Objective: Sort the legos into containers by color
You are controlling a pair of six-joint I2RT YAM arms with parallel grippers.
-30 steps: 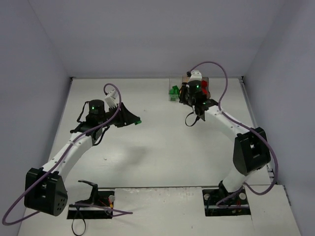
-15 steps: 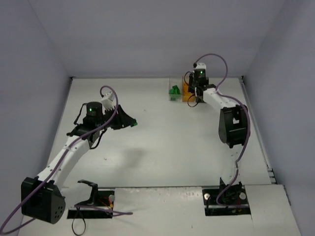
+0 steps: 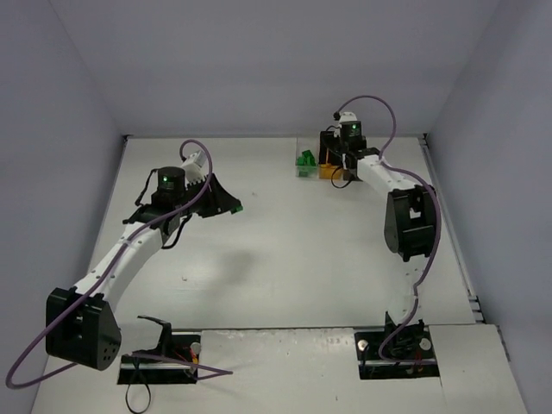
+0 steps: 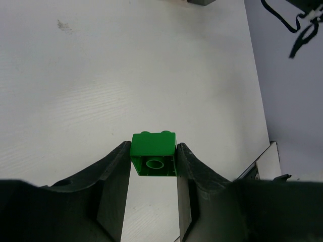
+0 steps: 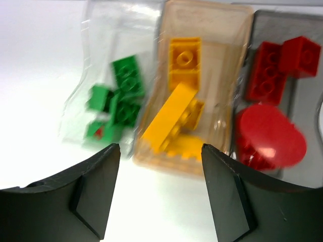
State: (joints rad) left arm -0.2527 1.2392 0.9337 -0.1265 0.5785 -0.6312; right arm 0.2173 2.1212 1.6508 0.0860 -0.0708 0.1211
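My left gripper is shut on a green lego brick, held above the table left of centre; the brick also shows in the top view. My right gripper is open and empty above the containers at the far back. The clear box holds several green legos. The orange-tinted box holds yellow-orange legos. The dark grey box holds red legos. In the top view the containers sit under the right gripper.
Grey walls enclose the white table. Cable slots lie at the near edge by the arm bases. A small dark speck marks the table surface.
My right arm has swung back over the containers and now hangs above them. My left arm has barely moved, still holding the green brick.
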